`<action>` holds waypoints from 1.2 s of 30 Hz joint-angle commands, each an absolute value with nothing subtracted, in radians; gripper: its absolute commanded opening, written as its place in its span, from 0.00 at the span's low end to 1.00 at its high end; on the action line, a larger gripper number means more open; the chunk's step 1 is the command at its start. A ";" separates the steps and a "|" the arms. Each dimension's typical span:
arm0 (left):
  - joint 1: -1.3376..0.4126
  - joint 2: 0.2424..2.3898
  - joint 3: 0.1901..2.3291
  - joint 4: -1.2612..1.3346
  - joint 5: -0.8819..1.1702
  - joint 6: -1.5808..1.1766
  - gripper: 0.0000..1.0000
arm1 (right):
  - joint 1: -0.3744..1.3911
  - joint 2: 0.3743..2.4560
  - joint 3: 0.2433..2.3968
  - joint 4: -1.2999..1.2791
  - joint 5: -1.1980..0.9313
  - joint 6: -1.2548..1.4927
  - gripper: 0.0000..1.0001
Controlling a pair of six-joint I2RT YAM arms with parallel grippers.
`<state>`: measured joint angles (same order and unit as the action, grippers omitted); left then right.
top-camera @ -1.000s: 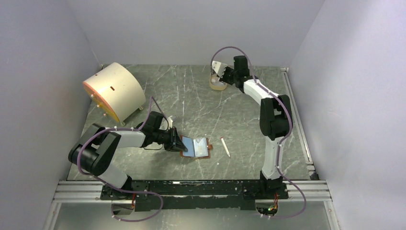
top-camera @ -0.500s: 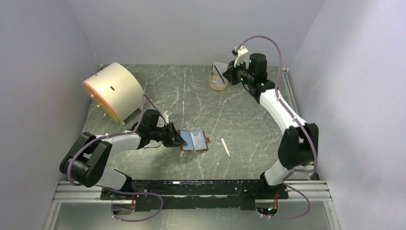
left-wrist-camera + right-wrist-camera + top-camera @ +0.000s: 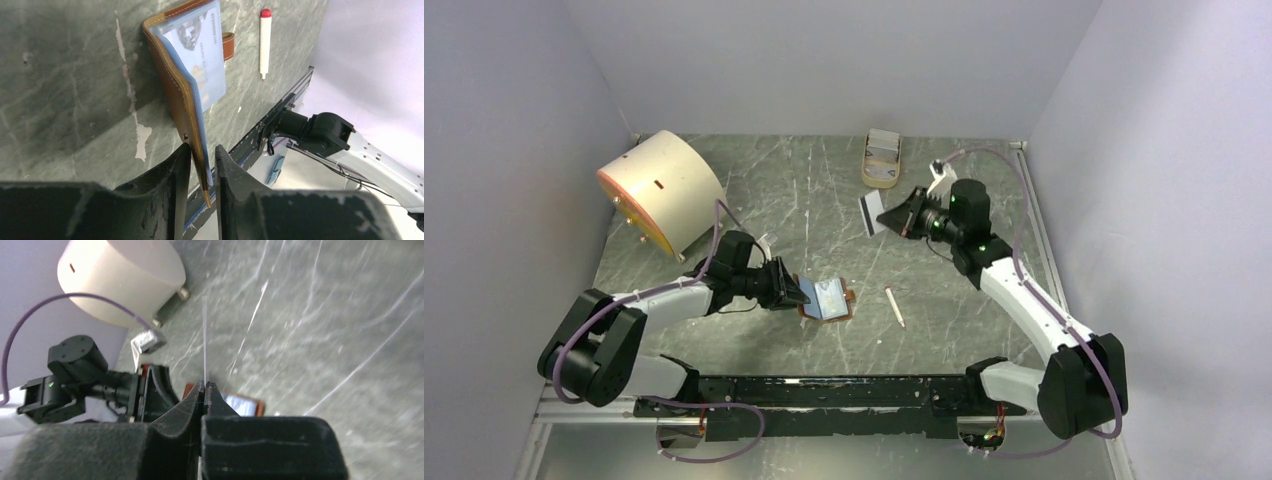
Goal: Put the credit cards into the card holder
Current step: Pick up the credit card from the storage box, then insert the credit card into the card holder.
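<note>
L gripper (image 3: 202, 150): jaws are set slightly apart, one each side of the raised flap of the card holder (image 3: 200, 60); whether it's pinched can't be told. The holder is stood half open on the table (image 3: 824, 200), approx. centre, blue inside shown. R gripper (image 3: 205, 385): jaws are clamped on a credit card (image 3: 872, 213), held off the table. More credit cards (image 3: 883, 140) are seen in the tan tray (image 3: 879, 182), far edge.
</note>
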<state>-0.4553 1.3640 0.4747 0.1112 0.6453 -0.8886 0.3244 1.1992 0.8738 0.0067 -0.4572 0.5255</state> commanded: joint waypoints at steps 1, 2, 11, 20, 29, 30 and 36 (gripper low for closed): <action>-0.448 1.324 0.456 0.039 0.585 -0.846 0.30 | 0.322 1.177 0.689 0.144 -0.573 0.894 0.00; -0.447 1.321 0.447 0.041 0.586 -0.849 0.29 | 0.323 1.179 0.640 0.209 -0.603 0.959 0.00; -0.425 1.288 0.396 0.023 0.580 -0.867 0.25 | 0.390 1.274 0.472 0.409 -0.632 1.110 0.00; -0.361 1.264 0.387 -0.040 0.557 -0.832 0.29 | 0.487 1.383 0.454 0.524 -0.565 1.114 0.00; -0.292 1.253 0.366 -0.045 0.599 -0.822 0.19 | 0.553 1.517 0.451 0.610 -0.502 1.134 0.02; -0.291 1.261 0.367 -0.052 0.598 -0.818 0.17 | 0.553 1.530 0.459 0.601 -0.494 1.118 0.02; -0.289 1.275 0.376 -0.101 0.544 -0.791 0.13 | 0.610 1.604 0.467 0.686 -0.488 1.081 0.03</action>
